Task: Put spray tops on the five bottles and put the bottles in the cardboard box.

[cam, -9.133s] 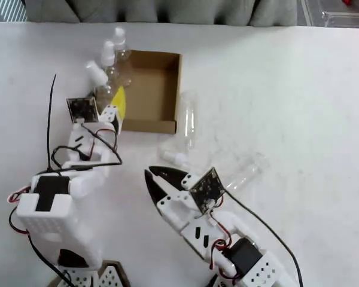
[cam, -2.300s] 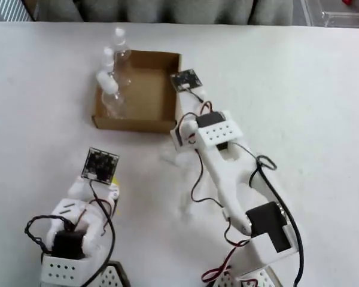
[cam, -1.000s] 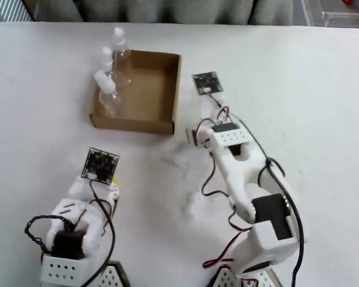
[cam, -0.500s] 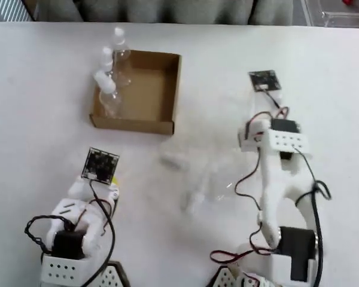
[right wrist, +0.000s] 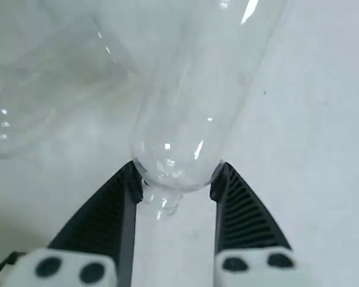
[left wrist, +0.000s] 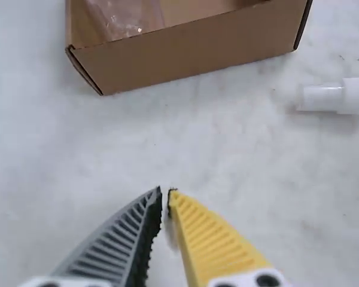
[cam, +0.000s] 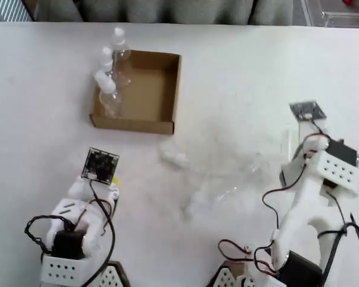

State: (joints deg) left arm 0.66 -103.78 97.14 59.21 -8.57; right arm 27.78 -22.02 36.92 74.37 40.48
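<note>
Right gripper (right wrist: 176,174) has been swung from beside the cardboard box (cam: 131,125) to the right side of the table (cam: 257,60), and is clamped on a clear bottle (right wrist: 191,107) at its shoulder, uncapped. Left gripper (left wrist: 165,195) is kept back, closed and empty; a spray top (left wrist: 335,97) is left lying near the box, so capping is judged next

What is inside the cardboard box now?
Three clear bottles with white spray tops stand along one wall of the cardboard box; the floor beside them is bare. The near wall hides the floor strip behind it.
</note>
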